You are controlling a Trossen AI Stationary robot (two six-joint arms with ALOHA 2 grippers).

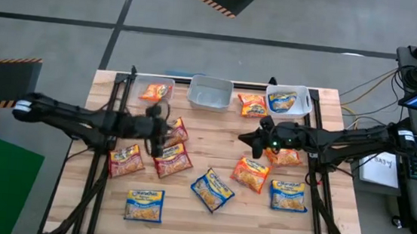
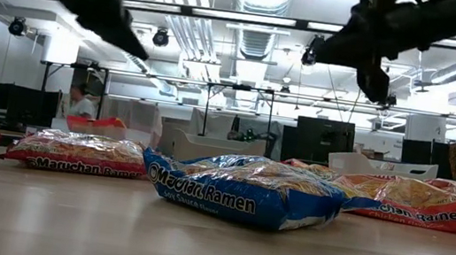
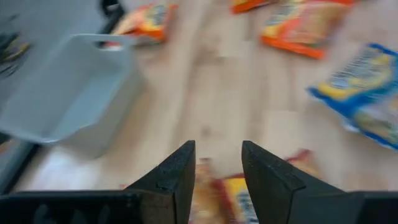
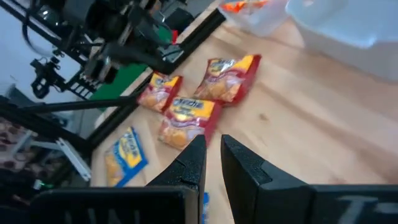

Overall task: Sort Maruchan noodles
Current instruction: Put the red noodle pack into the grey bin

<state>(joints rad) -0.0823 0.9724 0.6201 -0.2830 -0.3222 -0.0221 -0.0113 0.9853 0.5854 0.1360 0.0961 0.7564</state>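
My left gripper (image 3: 217, 171) part open, empty, red noodle packet (image 3: 233, 196) directly below it on bench (image 3: 211, 93). Right gripper (image 4: 213, 163) closed, empty.

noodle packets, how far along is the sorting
Done: an orange packet lies in the left bin and a blue packet in the right bin; the middle bin looks empty. In hand: nothing; the left gripper hovers open over red packets, the right gripper shut. Left: roughly ten packets on the table.
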